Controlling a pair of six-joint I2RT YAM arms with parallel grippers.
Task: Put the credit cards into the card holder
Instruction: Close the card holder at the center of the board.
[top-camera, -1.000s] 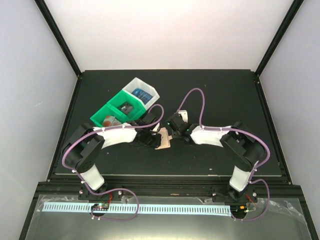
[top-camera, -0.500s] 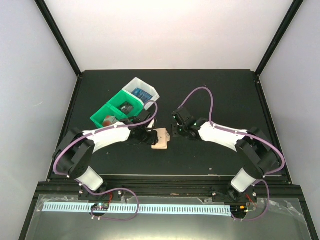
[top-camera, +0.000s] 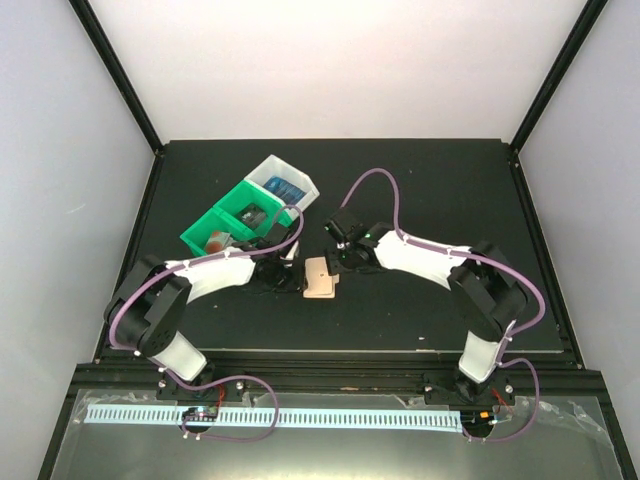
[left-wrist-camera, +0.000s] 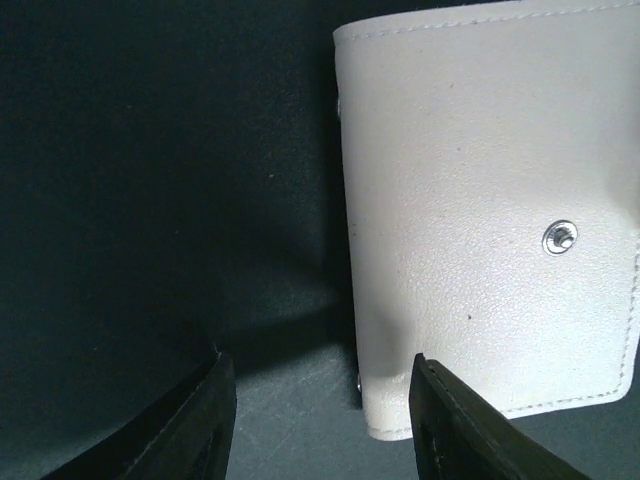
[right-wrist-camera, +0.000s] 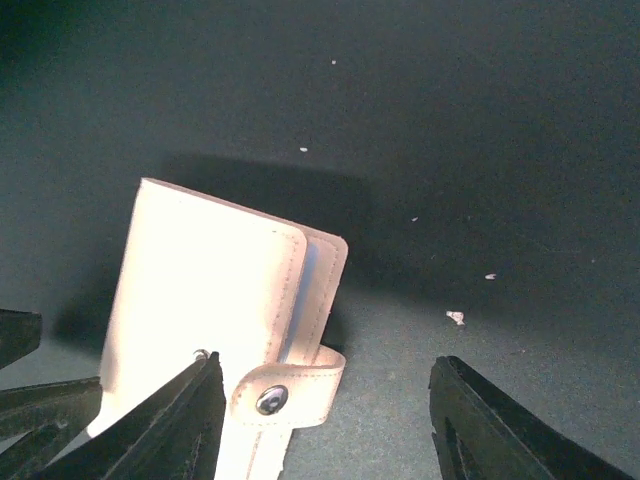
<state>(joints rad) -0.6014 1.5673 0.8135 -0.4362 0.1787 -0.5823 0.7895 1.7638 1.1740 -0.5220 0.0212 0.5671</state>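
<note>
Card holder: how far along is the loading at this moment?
Barely begun. Done: nothing. The card holder lies folded on the mat, snap tab undone, with no card seen in it. In hand: nothing; the left end effector and right end effector are both open beside it. Left: three cards sit in the bins, one per compartment, so every one remains to be fetched and slotted.

left tool (left-wrist-camera: 320, 420) spread, right tool (right-wrist-camera: 325, 425) spread
</note>
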